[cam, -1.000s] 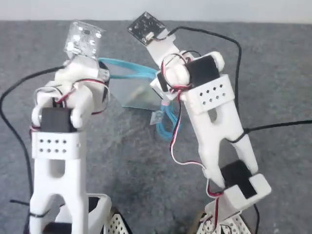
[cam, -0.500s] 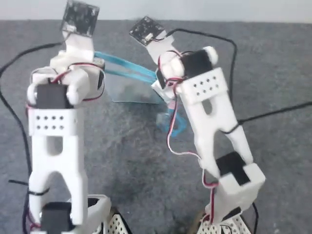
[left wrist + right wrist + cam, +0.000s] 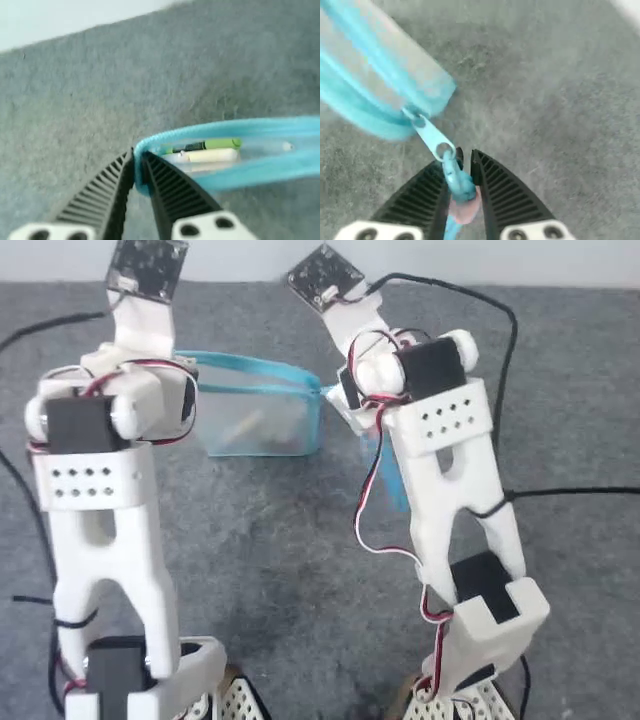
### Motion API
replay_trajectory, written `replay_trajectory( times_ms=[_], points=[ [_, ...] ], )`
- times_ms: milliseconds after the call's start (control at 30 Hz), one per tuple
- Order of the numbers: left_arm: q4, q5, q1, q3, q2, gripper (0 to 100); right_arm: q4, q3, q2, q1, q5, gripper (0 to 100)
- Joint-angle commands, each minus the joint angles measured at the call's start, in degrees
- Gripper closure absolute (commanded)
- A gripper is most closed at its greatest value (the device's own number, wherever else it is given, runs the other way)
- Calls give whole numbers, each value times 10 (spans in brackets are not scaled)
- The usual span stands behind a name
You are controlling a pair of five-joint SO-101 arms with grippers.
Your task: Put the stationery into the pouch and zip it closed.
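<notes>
While pinched at one end by the left claw point(image 3: 136, 161), stretches lengthwise across to the right claw point(image 3: 465, 156), itself nipping the zip cord point(image 3: 456, 177) at the far end of the pouch point(image 3: 255, 425); pens point(image 3: 202, 150) inside

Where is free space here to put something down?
Free: grey mat between left arm and right arm, nearer than the pouch; also right of the right arm, beside a cable. Crowded: the pouch, jaws at both ends.
</notes>
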Motion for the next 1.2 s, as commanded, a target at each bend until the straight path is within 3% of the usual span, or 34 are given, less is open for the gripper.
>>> replay_trajectory(
  times_ms=[0,167,400,700,967,1167],
  points=[
    [-41,-7,-5,83,33,990,24,33,-2,4,15,991],
    [-69,-9,-9,140,47,990,24,29,-4,10,19,989],
    [-50,-40,-5,159,-1,990,26,34,-141,15,18,988],
    [-79,-99,4,336,-144,990,25,118,-305,10,39,981],
    [-137,-108,4,517,-258,990,25,293,-347,14,55,740],
    [-207,-90,30,621,-265,990,24,361,-347,9,49,736]
  ],
)
